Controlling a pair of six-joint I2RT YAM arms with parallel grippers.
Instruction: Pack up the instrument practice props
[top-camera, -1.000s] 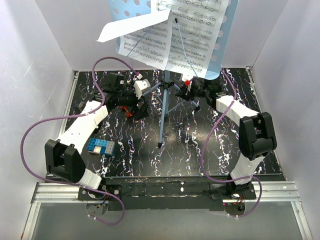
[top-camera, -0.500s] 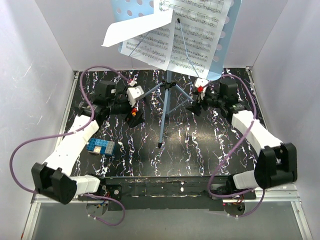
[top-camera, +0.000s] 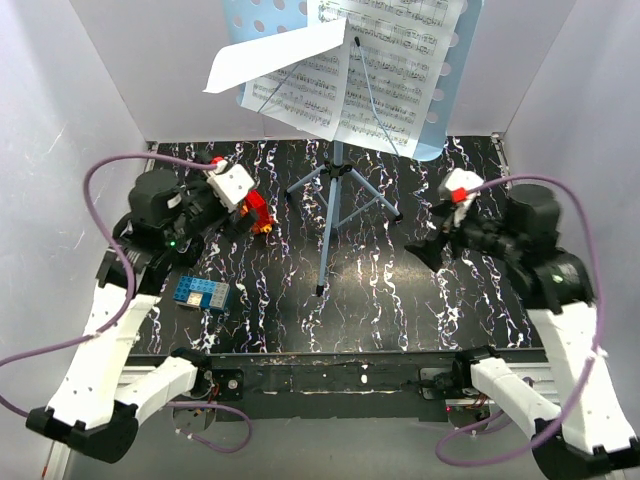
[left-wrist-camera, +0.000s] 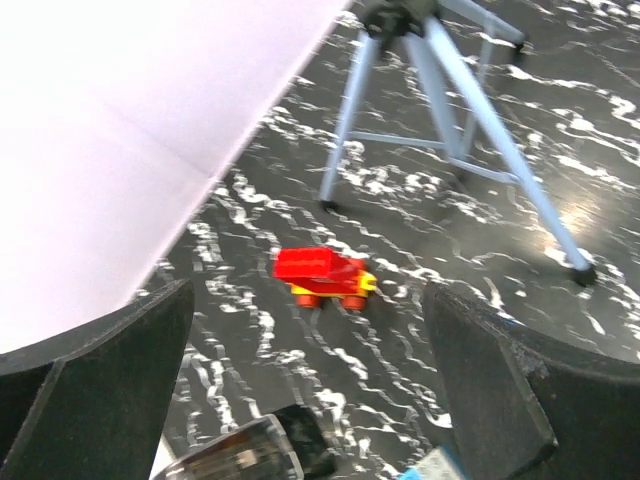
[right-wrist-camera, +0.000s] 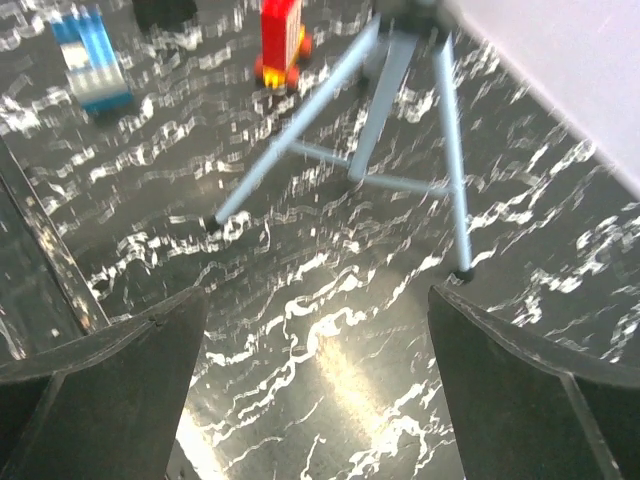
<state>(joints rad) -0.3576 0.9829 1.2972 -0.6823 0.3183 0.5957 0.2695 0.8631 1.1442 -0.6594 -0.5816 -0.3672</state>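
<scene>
The light-blue music stand (top-camera: 331, 215) stands upright at the back middle of the table on its tripod legs (left-wrist-camera: 440, 100), also seen in the right wrist view (right-wrist-camera: 392, 112). White sheet-music pages (top-camera: 385, 70) lean on its perforated desk plate (top-camera: 452, 110), and one page (top-camera: 272, 58) flops out to the left. My left gripper (top-camera: 243, 218) hovers open left of the tripod, with nothing between its fingers (left-wrist-camera: 308, 330). My right gripper (top-camera: 428, 248) hovers open right of the tripod, holding nothing (right-wrist-camera: 318, 300). Neither touches the stand.
A red and yellow toy truck (left-wrist-camera: 322, 277) lies on the black marbled table (top-camera: 380, 290) just ahead of the left gripper. A blue and white block (top-camera: 200, 293) sits at the near left. White walls enclose the left, back and right.
Both arms have drawn back from the stand's pole, outward and toward the near side. The right gripper has opened. The left gripper stays open.
</scene>
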